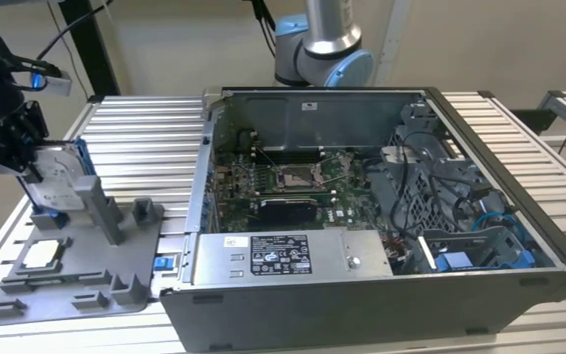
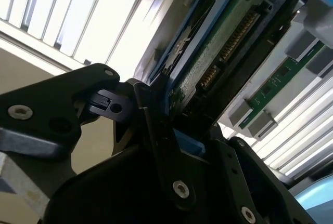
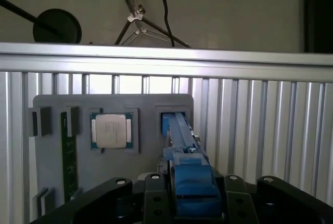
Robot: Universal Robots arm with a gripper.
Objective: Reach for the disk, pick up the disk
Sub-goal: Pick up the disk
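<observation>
Over at the worktop's (image 1: 145,125) edge on the exterior view's left, the claw (image 1: 29,168) is closed on the disk (image 1: 59,181). The disk stands upright on edge in the grey holder tray (image 1: 86,276), beside the open computer case (image 1: 382,221). In the first wrist view the black fingers (image 3: 156,193) press either side of the blue frame, and the square chip (image 3: 111,130) lies in the tray nearby.
</observation>
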